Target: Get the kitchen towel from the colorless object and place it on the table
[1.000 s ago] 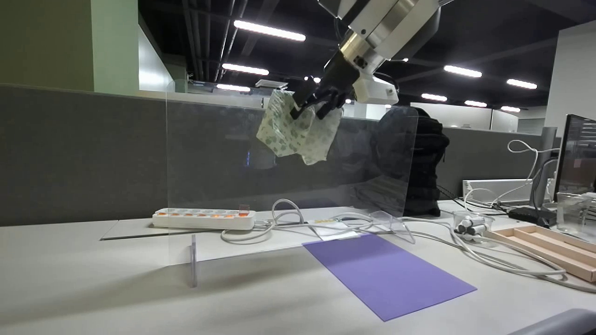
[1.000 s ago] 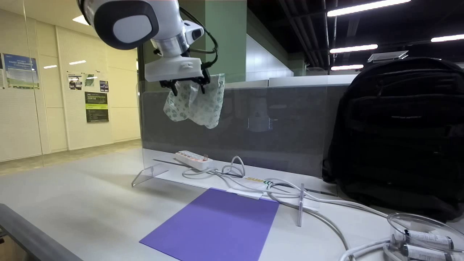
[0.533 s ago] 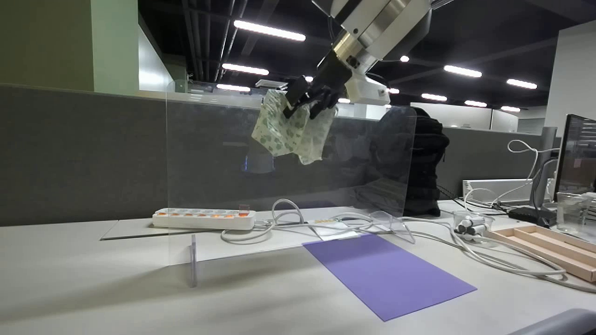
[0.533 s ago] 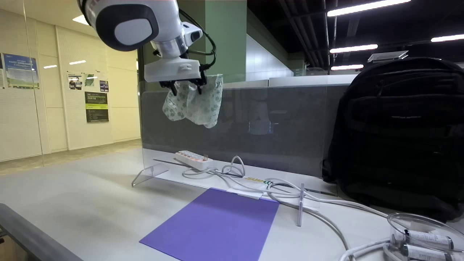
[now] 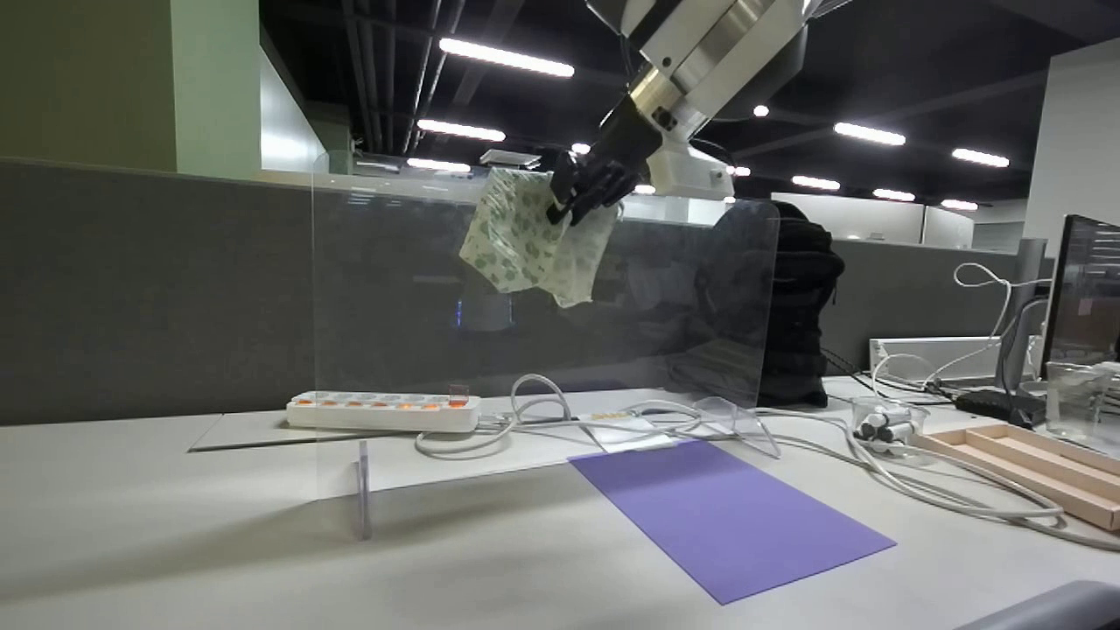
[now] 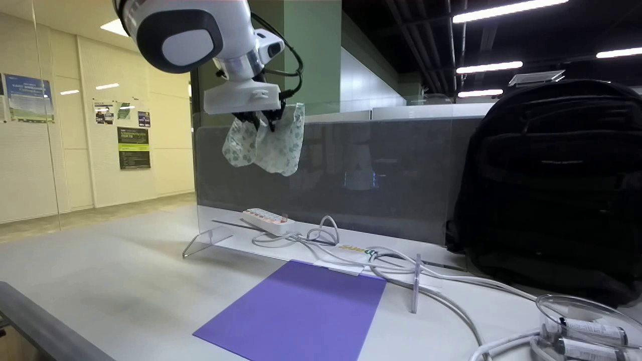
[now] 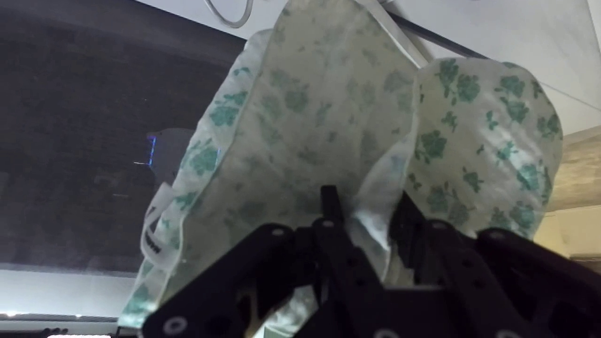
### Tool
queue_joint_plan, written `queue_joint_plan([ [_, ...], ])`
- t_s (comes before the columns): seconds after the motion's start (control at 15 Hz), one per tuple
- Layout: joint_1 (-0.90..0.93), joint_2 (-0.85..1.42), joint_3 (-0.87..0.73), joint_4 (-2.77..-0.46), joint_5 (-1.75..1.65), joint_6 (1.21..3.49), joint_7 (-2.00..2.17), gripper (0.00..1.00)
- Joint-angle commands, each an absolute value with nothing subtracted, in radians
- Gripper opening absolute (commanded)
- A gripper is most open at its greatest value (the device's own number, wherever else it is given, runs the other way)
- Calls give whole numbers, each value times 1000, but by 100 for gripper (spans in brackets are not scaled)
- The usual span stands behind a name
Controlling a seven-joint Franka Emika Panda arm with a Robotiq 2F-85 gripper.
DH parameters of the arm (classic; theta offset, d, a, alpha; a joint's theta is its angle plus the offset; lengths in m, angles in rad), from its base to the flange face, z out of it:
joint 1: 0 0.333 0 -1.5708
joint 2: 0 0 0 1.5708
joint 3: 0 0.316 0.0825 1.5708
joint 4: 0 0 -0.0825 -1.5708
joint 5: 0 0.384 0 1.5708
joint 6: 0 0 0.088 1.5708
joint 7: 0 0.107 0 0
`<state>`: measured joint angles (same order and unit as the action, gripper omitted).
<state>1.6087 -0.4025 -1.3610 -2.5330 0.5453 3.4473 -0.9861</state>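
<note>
The kitchen towel (image 5: 512, 236), pale with green flowers, hangs at the top edge of the colorless object, a clear upright panel (image 5: 394, 315). In both exterior views the towel is draped well above the table (image 6: 125, 281). My gripper (image 5: 566, 216) reaches down at the towel's upper part, black fingers against the cloth. Seen from the wrist, a loose fold of towel (image 7: 483, 141) runs between the fingertips of my gripper (image 7: 367, 199). The jaws are partly closed, with a visible gap on either side of that fold. The fingers hide part of the cloth.
A purple sheet (image 5: 731, 521) lies on the table before the panel. White cables and a power strip (image 5: 385, 411) sit behind it. A black backpack (image 6: 551, 190) stands at the back, near a clear cup of small bottles (image 6: 592, 336). A pinkish tray (image 5: 1032, 468) is at the side.
The jaws have come much closer together around a fold of the towel. Gripper and towel have shifted slightly, leftward in an exterior view, and the towel still hangs at the panel.
</note>
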Motion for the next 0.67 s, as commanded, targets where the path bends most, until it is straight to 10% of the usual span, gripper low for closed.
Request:
queue_joint_plan([
  [0.0,1591,-409,-1348,-2522,563,3431,-971,3],
  [0.6,1168,-169,-1111,-2517,593,2905,-842,1],
])
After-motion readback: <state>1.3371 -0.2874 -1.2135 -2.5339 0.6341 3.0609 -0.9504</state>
